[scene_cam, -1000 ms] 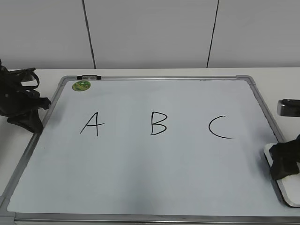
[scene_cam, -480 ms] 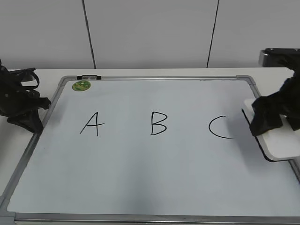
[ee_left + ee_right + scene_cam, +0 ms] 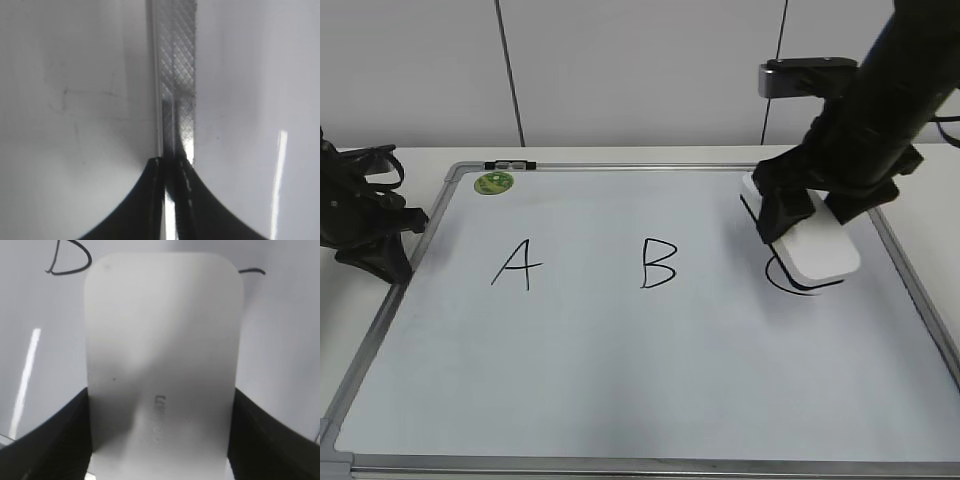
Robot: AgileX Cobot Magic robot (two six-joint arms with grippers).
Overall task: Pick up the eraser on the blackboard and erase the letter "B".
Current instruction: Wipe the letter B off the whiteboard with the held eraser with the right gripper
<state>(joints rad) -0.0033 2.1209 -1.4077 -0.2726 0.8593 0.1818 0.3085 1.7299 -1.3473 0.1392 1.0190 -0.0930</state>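
Right hand (image 3: 798, 225) gripping eraser (image 3: 812, 243) over "C" (image 3: 798, 282), seemingly raised

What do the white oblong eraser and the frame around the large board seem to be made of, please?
The white oblong eraser looks like smooth matte plastic: an even surface, rounded corners and small moulded grey lettering. The board's silver-grey frame appears to be brushed metal, probably aluminium, given its dull sheen; its grey corner pieces look like plastic.

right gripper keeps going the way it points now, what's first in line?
Likely the board at the letter "C": the right gripper, holding the eraser over the "C", points that way in the wrist view. Height unclear.
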